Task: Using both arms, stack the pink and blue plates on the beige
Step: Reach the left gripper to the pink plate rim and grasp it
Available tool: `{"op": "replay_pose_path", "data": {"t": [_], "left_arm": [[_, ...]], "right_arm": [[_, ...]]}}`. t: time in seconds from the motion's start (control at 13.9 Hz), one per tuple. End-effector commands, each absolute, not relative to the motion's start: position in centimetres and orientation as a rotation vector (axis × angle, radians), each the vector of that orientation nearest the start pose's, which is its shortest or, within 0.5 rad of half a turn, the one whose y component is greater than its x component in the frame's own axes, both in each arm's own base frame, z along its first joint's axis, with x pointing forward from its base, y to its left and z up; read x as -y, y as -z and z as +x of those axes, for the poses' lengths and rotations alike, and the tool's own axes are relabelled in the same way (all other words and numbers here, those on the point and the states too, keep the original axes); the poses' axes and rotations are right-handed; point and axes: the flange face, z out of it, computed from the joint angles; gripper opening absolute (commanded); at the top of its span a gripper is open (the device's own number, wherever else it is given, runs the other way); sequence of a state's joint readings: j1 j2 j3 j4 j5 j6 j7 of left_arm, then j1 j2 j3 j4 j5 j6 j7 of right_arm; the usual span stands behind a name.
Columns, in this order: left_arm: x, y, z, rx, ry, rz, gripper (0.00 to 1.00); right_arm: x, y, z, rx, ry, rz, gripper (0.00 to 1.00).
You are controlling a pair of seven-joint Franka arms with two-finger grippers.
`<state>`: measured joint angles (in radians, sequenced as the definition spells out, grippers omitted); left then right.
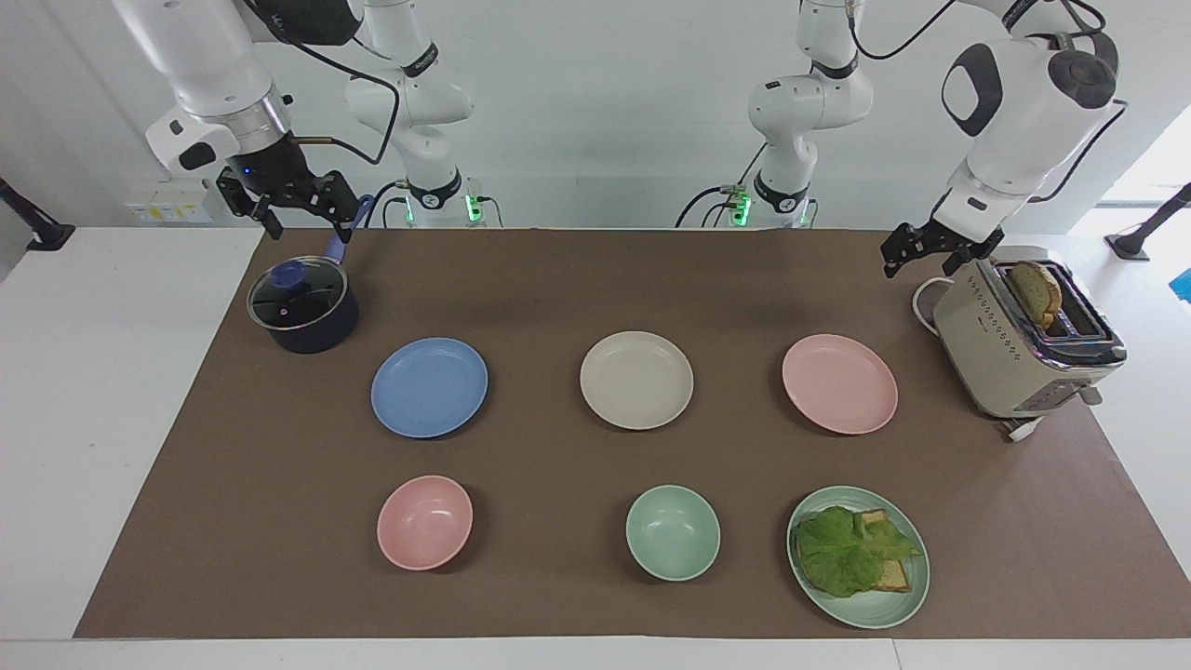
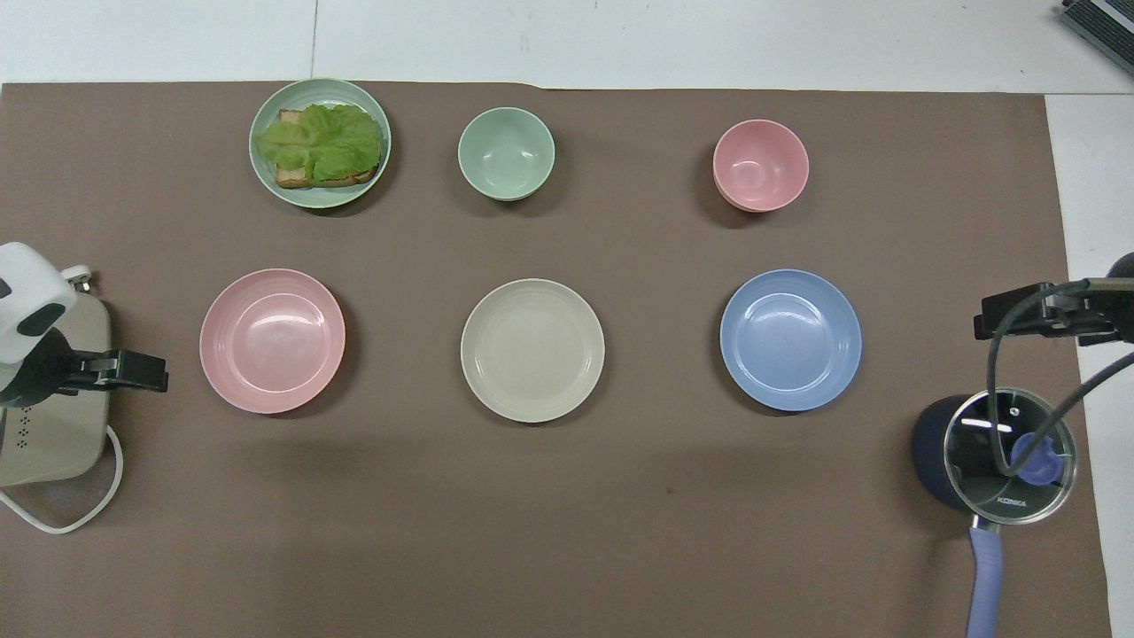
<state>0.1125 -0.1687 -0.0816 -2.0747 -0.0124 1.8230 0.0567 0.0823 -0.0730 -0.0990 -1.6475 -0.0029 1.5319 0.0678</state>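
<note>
Three plates sit in one row across the brown mat on the table [image 1: 112,419] in the facing view: the blue plate [image 1: 429,387] toward the right arm's end, the beige plate [image 1: 636,380] in the middle, the pink plate [image 1: 839,383] toward the left arm's end, all well apart. The left pincer [image 1: 935,249] hangs open and empty at the pink plate's 1 o'clock, just beside the toaster [image 1: 1023,337], which holds a slice of bread. The right pincer [image 1: 288,200] hangs open and empty at 12 o'clock of the pot [image 1: 303,306], which sits at 10 o'clock of the blue plate. At the blue plate's 6 o'clock sits a pink bowl [image 1: 424,522].

From overhead, the beige plate [image 2: 532,350] lies in the middle, the pink plate [image 2: 272,340] at its 9 o'clock and the blue plate [image 2: 790,339] at its 3 o'clock. The left pincer [image 2: 133,372] shows at 9 o'clock of the pink plate, over the toaster's [image 2: 53,443] edge. The right pincer [image 2: 1019,312] shows at 3 o'clock of the blue plate, with the pot [image 2: 992,461] at its 6 o'clock. A green bowl [image 2: 506,153] sits at 12 o'clock of the beige plate, and a green plate [image 2: 266,168] with lettuce at 12 o'clock of the pink one.
</note>
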Motion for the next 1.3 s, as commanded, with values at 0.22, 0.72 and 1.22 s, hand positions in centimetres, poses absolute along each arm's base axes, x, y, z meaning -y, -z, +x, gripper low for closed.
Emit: {"op": "replay_pose_path", "data": {"t": [0.22, 0.72, 1.22], "left_arm": [[-1.0, -39.5, 52.7, -0.028, -0.144, -3.164, 1.00], [-1.8, -31.2, 53.4, -0.017, -0.179, -3.172, 1.00], [-2.1, -30.7, 53.6, -0.011, -0.170, -3.174, 0.14]], "right_arm": [[1.5, -62.5, 52.0, -0.115, -0.042, -3.139, 1.00], [1.5, -62.5, 52.0, -0.117, -0.042, -3.139, 1.00], [1.5, -62.5, 52.0, -0.117, -0.042, -3.139, 1.00]]}}
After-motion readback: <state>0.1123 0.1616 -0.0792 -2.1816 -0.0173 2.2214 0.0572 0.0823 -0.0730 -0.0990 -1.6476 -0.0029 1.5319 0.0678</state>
